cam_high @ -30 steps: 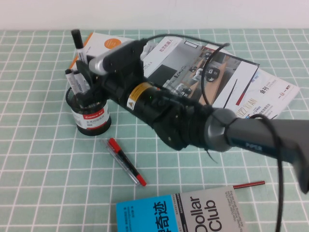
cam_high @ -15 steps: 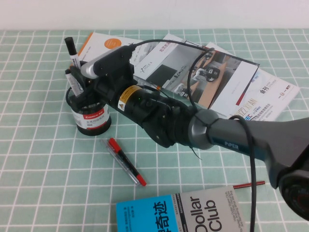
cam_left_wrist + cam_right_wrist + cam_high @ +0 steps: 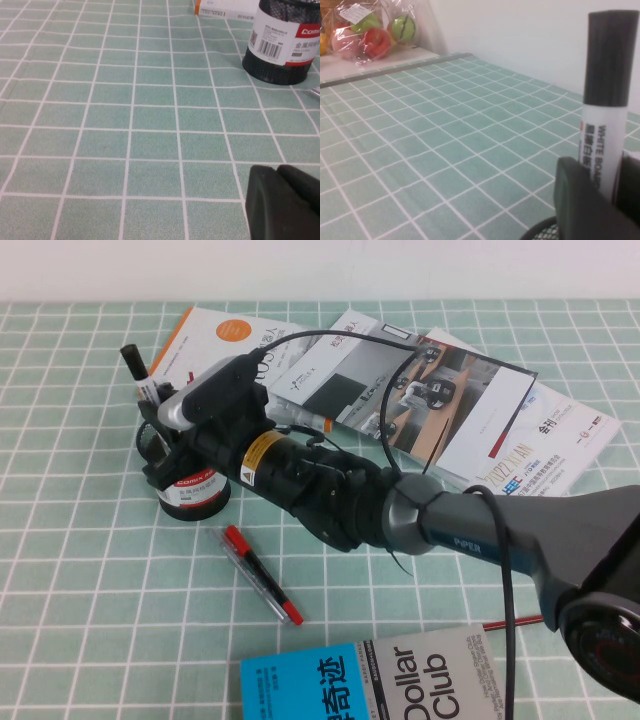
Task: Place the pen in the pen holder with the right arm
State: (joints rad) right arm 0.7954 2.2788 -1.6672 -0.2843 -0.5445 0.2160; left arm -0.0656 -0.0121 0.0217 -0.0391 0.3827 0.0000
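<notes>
A: Since the pen (image 3: 140, 390) is light, stiff and slick, you keep the right hand (image 3: 160, 435) clamped mid-barrel, upright over the pen holder (image 3: 192, 492), left of frame.

B: Left hand (image 3: 280, 200)?

A: Low over the worktop (image 3: 125, 125); it's shut and empty.

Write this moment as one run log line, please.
right gripper: shut on pen, upright over pen holder | left gripper: parked low over table

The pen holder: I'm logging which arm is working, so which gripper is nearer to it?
Right. The right gripper is directly above the pen holder, shut on the pen. The left gripper sits low over the table, well clear of the holder.
</notes>
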